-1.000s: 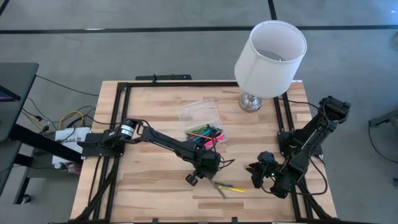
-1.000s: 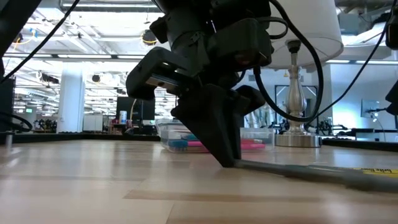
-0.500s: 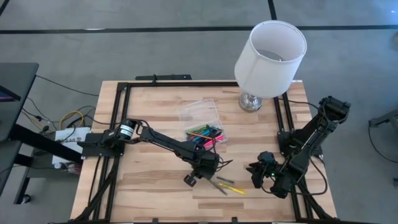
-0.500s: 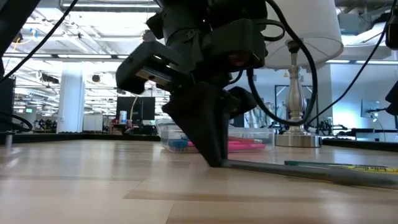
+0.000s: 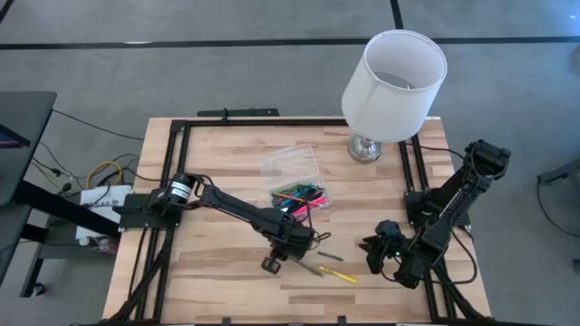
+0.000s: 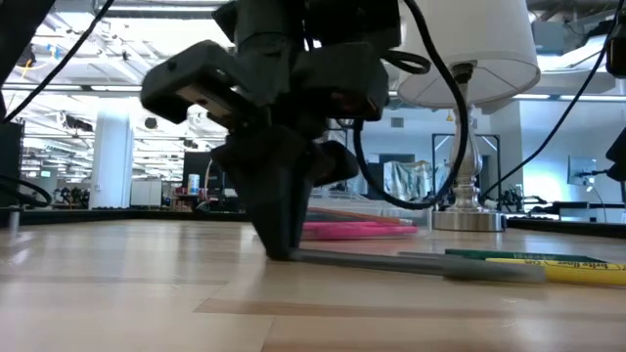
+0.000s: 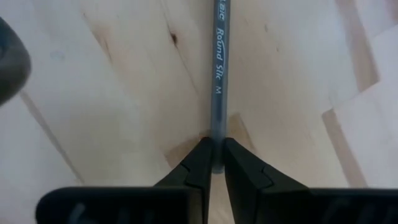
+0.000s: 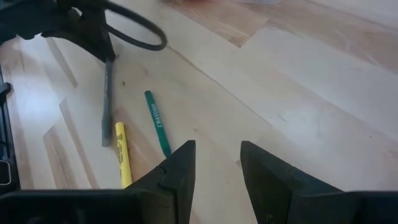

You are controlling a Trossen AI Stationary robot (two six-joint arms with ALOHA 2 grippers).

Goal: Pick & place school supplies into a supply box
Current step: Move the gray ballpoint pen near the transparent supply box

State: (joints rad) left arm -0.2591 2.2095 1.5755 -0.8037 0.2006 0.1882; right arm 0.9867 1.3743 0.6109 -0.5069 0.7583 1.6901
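Note:
My left gripper (image 5: 288, 255) stands near the table's middle front, pointing steeply down, shut on a grey pen (image 7: 216, 74) that lies on the wood. A green pencil (image 5: 331, 257) and a yellow one (image 5: 342, 275) lie just right of it. The clear supply box (image 5: 288, 160) lies open farther back, with a heap of coloured pens and markers (image 5: 299, 194) inside it. My right gripper (image 8: 216, 165) hovers open at the front right, with nothing between its fingers. My left gripper pinches the grey pen at its very end (image 7: 216, 149) between its two fingertips (image 7: 198, 163). The fingers come from above, pointing steeply down, and lie across the pen. The rest of the pen (image 6: 411, 264) lies along the table, stretching away toward the right.
A lamp with a white shade (image 5: 394, 72) stands at the table's far right. A black frame rail (image 5: 172, 181) runs along the table's edges. Bare wood lies to the left of the left gripper.
My left gripper has moved toward the table's left edge and a little nearer the front, rolling its wrist. It has dragged the grey pen's held end along the wood, away from the yellow pencil. The green pencil now shows beside them.

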